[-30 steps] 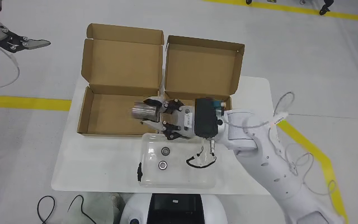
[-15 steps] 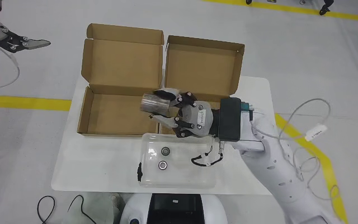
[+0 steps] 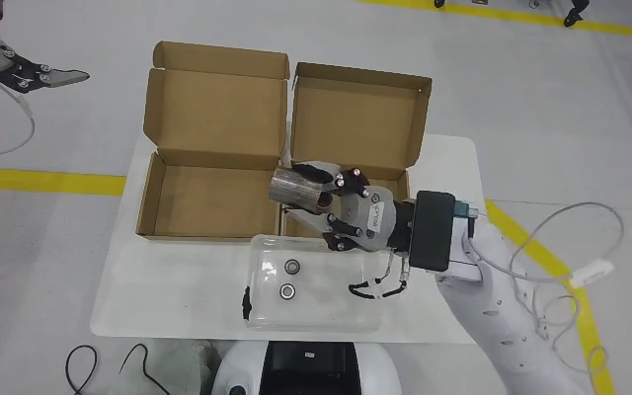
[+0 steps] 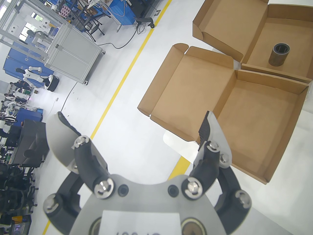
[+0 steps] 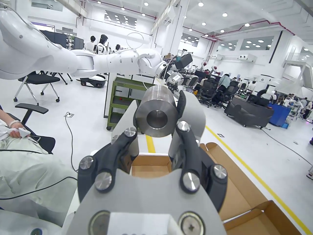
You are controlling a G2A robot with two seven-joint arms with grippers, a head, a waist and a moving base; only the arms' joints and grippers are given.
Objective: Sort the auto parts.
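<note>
Right gripper (image 3: 314,195) clamped on a grey steel hollow cylinder (image 5: 156,114), held over the edge of the brown cardboard box (image 4: 298,37) already containing one dark cylinder (image 4: 279,54); two small round bearings (image 3: 292,266) lie unsorted in the clear plastic tray (image 3: 326,311) beside it.

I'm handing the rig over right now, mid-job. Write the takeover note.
Right gripper shut on a steel sleeve, above where left-hand box and right-hand box meet.
Left gripper open, holding nothing, off the table's side.
Done: one dark sleeve stands in the right-hand box.
Two bearings lie in the clear tray.
Left: place the held sleeve, likely beside the dark one, then sort the bearings.
</note>
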